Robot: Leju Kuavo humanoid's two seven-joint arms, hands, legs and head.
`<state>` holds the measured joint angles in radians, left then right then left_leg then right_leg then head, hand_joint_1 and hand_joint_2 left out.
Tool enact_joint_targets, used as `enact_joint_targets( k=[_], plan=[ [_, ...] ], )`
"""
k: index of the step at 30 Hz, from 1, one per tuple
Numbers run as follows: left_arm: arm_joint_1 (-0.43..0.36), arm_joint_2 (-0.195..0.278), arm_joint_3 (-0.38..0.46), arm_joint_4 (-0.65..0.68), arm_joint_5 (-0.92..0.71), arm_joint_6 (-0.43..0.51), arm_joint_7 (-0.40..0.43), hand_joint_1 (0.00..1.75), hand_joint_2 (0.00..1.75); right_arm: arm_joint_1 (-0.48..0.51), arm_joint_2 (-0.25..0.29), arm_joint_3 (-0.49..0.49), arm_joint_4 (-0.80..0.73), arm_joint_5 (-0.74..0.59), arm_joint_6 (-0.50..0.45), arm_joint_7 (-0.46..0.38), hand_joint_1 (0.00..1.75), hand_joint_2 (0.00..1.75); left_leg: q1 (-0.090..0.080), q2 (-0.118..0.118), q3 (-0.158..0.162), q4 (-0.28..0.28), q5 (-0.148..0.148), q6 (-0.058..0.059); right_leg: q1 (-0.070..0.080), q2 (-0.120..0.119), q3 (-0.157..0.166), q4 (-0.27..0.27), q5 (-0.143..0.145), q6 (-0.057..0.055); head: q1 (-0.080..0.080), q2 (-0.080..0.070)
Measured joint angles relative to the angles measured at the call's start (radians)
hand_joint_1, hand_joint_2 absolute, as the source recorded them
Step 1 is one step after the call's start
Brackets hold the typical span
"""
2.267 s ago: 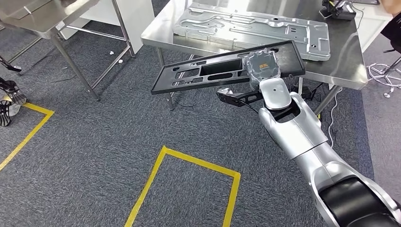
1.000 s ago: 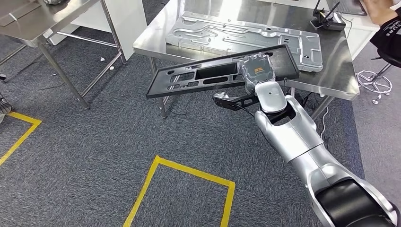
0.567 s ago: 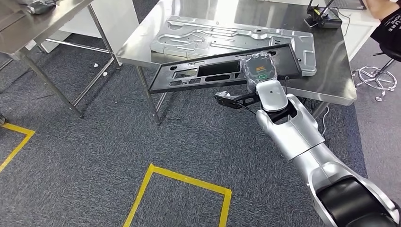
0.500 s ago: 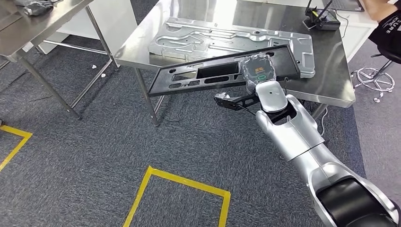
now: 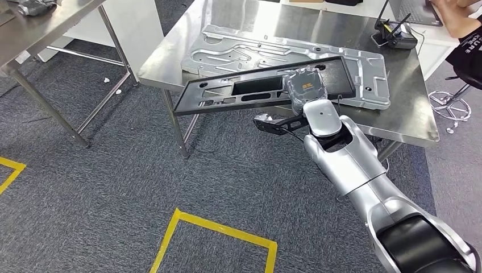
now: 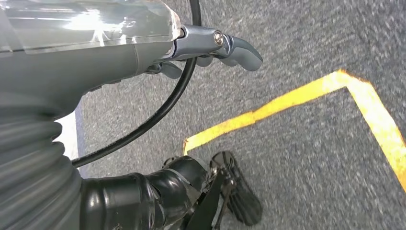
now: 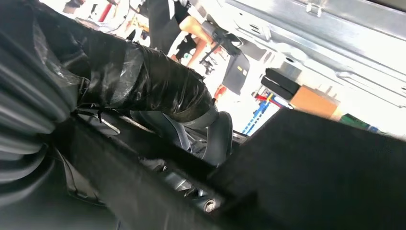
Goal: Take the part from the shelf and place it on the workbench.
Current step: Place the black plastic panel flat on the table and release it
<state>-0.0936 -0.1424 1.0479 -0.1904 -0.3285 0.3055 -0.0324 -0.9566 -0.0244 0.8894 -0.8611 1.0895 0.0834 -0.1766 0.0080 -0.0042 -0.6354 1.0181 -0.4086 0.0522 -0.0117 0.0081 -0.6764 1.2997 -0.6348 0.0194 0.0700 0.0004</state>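
Now, head view, right hand: the right hand (image 5: 307, 86) grips the black part (image 5: 250, 88) near one end, fingers hidden under its shiny cover.
Head view, part: a long flat black panel with cut-out slots, tilted, reaching away from the hand to the robot's left; it hangs in the air over the near edge of the workbench (image 5: 409, 114).
Head view, beyond the hand: a silver stamped metal plate (image 5: 239, 48) lies flat on the workbench, just behind the part; a small black device (image 5: 396, 37) sits farther off at the far corner.
Head view, floor: grey carpet with yellow tape lines (image 5: 216, 227) well below the arm.
Left wrist view, left hand: the left hand (image 6: 210, 45) hangs over carpet and yellow tape, fingers curled in, nothing in them.
Right wrist view, right hand: dark fingers (image 7: 158, 91) wrap onto the black part (image 7: 316, 177); a person's arm shows past them.
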Motion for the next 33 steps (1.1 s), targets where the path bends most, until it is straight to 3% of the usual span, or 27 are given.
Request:
enact_joint_targets(
  k=[1,3,5,7,10,13,14,15,16,17,19,21,23,25,27,29,30,31,32,33],
  plan=[
    [0.0,0.0,0.0,0.0,0.001,0.0,-0.001,0.0,1.75,0.001,0.0,0.001,0.001,0.0,0.0,0.0,1.75,1.75,0.0,-0.001,0.009,0.0,-0.006,-0.001,-0.001,-0.001,0.001,-0.041,0.048,-0.001,0.0,0.0],
    [0.001,-0.002,0.001,0.0,0.002,0.0,-0.004,0.0,1.75,-0.001,0.0,0.004,0.002,0.0,0.001,0.0,1.75,1.75,-0.001,-0.002,0.025,0.001,-0.017,-0.006,0.005,-0.005,0.04,-0.182,0.148,-0.012,0.0,0.0],
    [0.001,-0.005,0.003,0.0,0.004,0.001,-0.004,0.0,1.75,-0.005,0.002,0.006,0.002,0.0,0.001,0.0,1.75,1.75,-0.001,-0.002,0.029,0.0,-0.024,-0.015,0.013,-0.008,0.065,-0.264,0.184,-0.024,0.0,0.0],
    [0.0,-0.006,0.006,0.0,0.004,0.001,-0.004,0.0,1.75,-0.008,0.006,0.009,0.002,-0.001,0.001,0.0,1.75,1.75,0.0,-0.002,0.032,-0.005,-0.027,-0.026,0.017,-0.007,0.068,-0.275,0.181,-0.033,0.0,0.0],
    [0.001,-0.004,0.011,0.0,0.004,0.001,-0.003,0.0,1.75,-0.007,0.014,0.011,0.003,-0.001,0.001,0.0,1.75,1.75,-0.001,-0.001,0.026,0.02,-0.046,-0.04,0.007,-0.005,0.092,-0.297,0.187,-0.048,-0.002,0.0],
    [0.002,-0.002,0.016,0.0,0.004,0.001,0.005,0.0,1.75,-0.006,0.031,0.013,0.008,-0.002,0.001,0.001,1.75,1.75,0.004,-0.001,-0.058,0.187,-0.123,-0.05,0.003,-0.007,0.111,-0.306,0.183,-0.056,-0.003,0.0],
    [0.002,-0.002,0.017,0.0,0.004,0.0,0.006,0.0,1.75,-0.005,0.035,0.016,0.011,-0.002,0.002,0.0,1.75,1.75,0.005,-0.001,-0.094,0.247,-0.139,-0.053,0.004,-0.006,0.116,-0.306,0.178,-0.056,-0.003,0.0],
    [0.002,-0.001,0.018,0.0,0.004,0.001,0.007,0.0,1.75,-0.004,0.037,0.02,0.015,-0.002,0.002,0.0,1.75,1.75,0.007,-0.001,-0.118,0.277,-0.137,-0.056,0.004,-0.006,0.122,-0.305,0.172,-0.054,-0.003,0.0],
    [0.002,-0.001,0.018,0.0,0.004,0.001,0.008,0.0,1.75,-0.002,0.04,0.025,0.019,-0.002,0.002,0.0,1.75,1.75,0.01,-0.001,-0.127,0.274,-0.116,-0.059,0.003,-0.006,0.129,-0.305,0.165,-0.051,-0.003,0.0],
    [0.003,-0.001,0.019,0.0,0.004,0.002,0.008,0.0,1.75,0.0,0.041,0.028,0.022,-0.003,0.002,0.0,1.75,1.75,0.013,0.0,-0.112,0.224,-0.075,-0.061,0.002,-0.005,0.138,-0.303,0.156,-0.047,-0.003,0.0],
    [0.005,0.0,0.019,0.0,0.004,0.003,0.01,0.0,1.75,0.0,0.043,0.032,0.027,-0.003,0.001,0.0,1.75,1.75,0.018,-0.001,-0.054,0.084,-0.001,-0.064,-0.001,-0.004,0.154,-0.296,0.135,-0.035,-0.003,0.0],
    [0.006,0.0,0.02,0.0,0.004,0.004,0.011,0.0,1.75,-0.003,0.045,0.034,0.031,-0.003,0.001,0.002,1.75,1.75,0.015,-0.003,-0.021,0.017,0.015,-0.057,0.0,-0.003,0.158,-0.289,0.119,-0.022,-0.004,0.0],
    [0.005,0.0,0.02,0.0,0.003,0.003,0.012,0.0,1.75,-0.005,0.046,0.036,0.033,-0.005,0.001,0.003,1.75,1.75,0.009,-0.005,-0.017,0.014,0.002,-0.039,-0.001,0.0,0.155,-0.28,0.119,-0.01,-0.006,0.0],
    [0.004,0.0,0.02,0.0,0.002,0.003,0.01,0.0,1.75,-0.005,0.046,0.039,0.034,-0.007,0.001,0.002,1.75,1.75,0.007,-0.005,-0.006,0.013,-0.011,-0.02,-0.003,-0.001,0.129,-0.23,0.13,-0.001,-0.005,0.0],
    [0.005,0.001,0.02,0.0,0.001,0.002,0.005,0.0,1.75,-0.005,0.046,0.041,0.037,-0.008,0.001,0.001,1.75,1.75,0.007,-0.004,0.013,0.011,-0.026,-0.007,-0.004,-0.004,0.057,-0.117,0.124,0.004,-0.004,0.0],
    [0.006,0.002,0.02,0.0,0.0,0.002,0.002,0.0,1.75,-0.005,0.046,0.044,0.041,-0.008,0.001,0.002,1.75,1.75,0.002,-0.004,0.036,0.011,-0.044,0.0,-0.002,-0.006,-0.034,0.0,0.081,0.004,-0.004,0.0],
    [0.006,0.002,0.02,0.0,0.0,0.002,0.002,0.0,1.75,-0.004,0.046,0.046,0.043,-0.009,0.001,0.001,1.75,1.75,-0.001,-0.005,0.048,0.011,-0.053,0.002,0.0,-0.006,-0.071,0.031,0.06,0.0,-0.004,0.0],
    [0.006,0.003,0.02,0.0,0.0,0.002,0.003,0.0,1.75,-0.004,0.046,0.048,0.046,-0.009,0.001,0.001,1.75,1.75,-0.005,-0.006,0.063,0.011,-0.063,0.003,0.005,-0.005,-0.094,0.033,0.05,-0.006,-0.004,0.0],
    [0.006,0.002,0.02,0.0,-0.001,0.002,0.004,0.0,1.75,-0.004,0.046,0.049,0.049,-0.009,0.001,0.001,1.75,1.75,-0.008,-0.008,0.078,0.011,-0.074,0.004,0.011,-0.005,-0.102,0.004,0.06,-0.016,-0.004,0.0],
    [0.006,0.002,0.02,0.0,-0.002,0.002,0.006,0.0,1.75,-0.005,0.046,0.051,0.051,-0.009,0.001,0.0,1.75,1.75,-0.01,-0.009,0.093,0.01,-0.085,0.005,0.021,-0.005,-0.096,-0.054,0.095,-0.028,-0.004,0.0]
  ],
)
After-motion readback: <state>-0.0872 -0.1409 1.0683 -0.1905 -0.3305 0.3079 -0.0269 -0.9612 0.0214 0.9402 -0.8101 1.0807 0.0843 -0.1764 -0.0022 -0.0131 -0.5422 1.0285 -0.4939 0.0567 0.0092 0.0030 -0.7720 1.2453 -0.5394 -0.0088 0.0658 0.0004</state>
